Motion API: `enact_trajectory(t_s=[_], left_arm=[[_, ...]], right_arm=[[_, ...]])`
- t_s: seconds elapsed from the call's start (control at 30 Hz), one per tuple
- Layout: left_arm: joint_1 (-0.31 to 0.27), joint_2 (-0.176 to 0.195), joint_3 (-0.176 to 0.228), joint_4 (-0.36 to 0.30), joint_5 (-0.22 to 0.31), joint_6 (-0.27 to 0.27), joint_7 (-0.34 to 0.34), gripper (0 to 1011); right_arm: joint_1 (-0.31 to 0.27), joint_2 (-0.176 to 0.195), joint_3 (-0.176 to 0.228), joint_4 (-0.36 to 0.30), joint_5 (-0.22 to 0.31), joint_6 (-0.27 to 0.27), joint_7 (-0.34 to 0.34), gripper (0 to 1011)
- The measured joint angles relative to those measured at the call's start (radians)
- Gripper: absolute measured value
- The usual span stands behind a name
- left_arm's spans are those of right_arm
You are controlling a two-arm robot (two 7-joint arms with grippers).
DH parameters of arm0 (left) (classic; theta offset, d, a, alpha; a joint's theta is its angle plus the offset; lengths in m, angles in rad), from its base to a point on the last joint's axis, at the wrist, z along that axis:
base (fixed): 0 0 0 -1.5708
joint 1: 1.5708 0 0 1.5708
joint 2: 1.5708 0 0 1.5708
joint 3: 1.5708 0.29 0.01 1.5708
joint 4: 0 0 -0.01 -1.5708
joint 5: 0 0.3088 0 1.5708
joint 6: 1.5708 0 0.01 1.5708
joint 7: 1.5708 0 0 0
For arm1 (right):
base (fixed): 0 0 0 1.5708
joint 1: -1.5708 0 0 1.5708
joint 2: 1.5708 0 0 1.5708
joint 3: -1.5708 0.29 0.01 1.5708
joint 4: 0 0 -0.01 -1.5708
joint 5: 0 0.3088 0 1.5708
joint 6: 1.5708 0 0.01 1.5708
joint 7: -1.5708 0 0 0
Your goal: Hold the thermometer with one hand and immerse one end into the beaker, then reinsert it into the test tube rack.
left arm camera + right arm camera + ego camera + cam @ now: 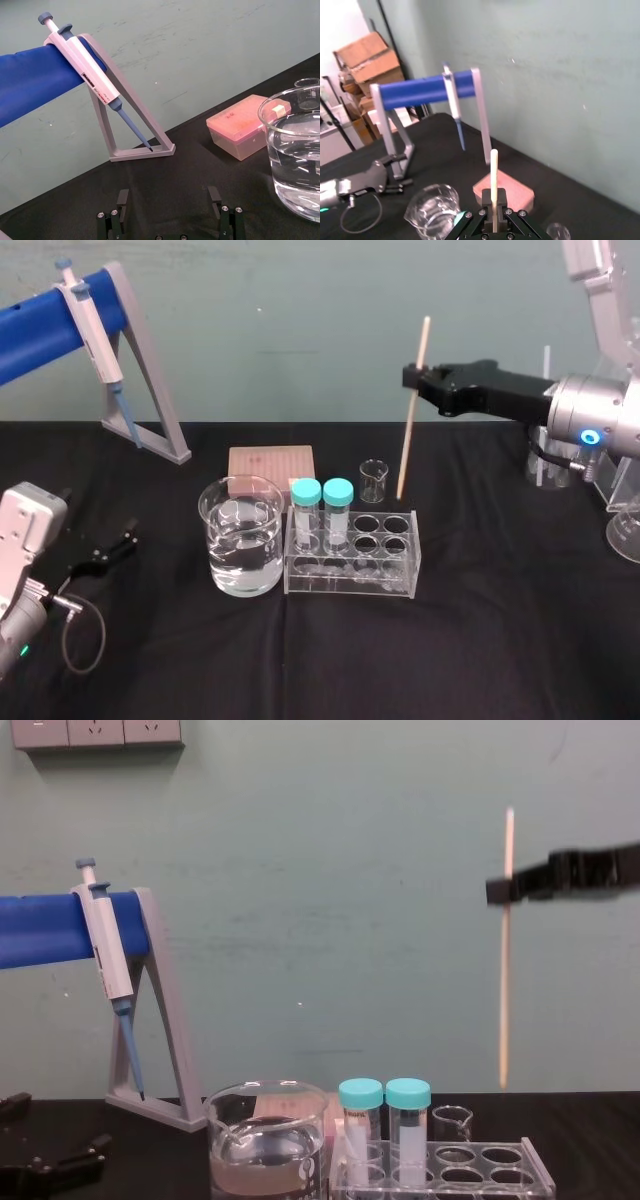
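head view: right gripper holds thermometer above rack; pipette label illegible

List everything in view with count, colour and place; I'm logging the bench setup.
test tube rack: 1, clear, table centre
thermometer: 1, cream-white, held upright above the test tube rack's right end
beaker: 1, clear, holding water, left of the test tube rack
capped tubes: 2, teal caps, the test tube rack's left holes
small beaker: 1, clear, behind the test tube rack
tip box: 1, pink, behind the beaker
pipette stand: 1, grey with blue bar, rear left
pipette: 1, white and blue, hanging on the pipette stand
left hand: 1, black, open, low at the table's left
right hand: 1, black, shut on the thermometer, raised at right
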Motion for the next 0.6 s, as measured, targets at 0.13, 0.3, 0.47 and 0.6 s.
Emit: enact_trajectory(t_s=[0.13,0.3,0.47,0.6], left_arm=[[0.0,0.0,0.0,0.0,0.0,0.0,0.0,1004],[0.0,0.0,0.0,0.0,0.0,0.0,0.0,1004],[0.0,0.0,0.0,0.0,0.0,0.0,0.0,1004],[0.0,0.0,0.0,0.0,0.0,0.0,0.0,1004]], right_arm=[[-0.011,0.019,0.01,-0.067,0.003,-0.026,0.001,56],[-0.011,0.018,0.008,-0.129,0.003,-0.063,0.015,56],[0.008,-0.016,-0.016,-0.141,-0.013,-0.107,0.032,56],[0.031,-0.062,-0.046,-0.116,-0.039,-0.15,0.053,55]])
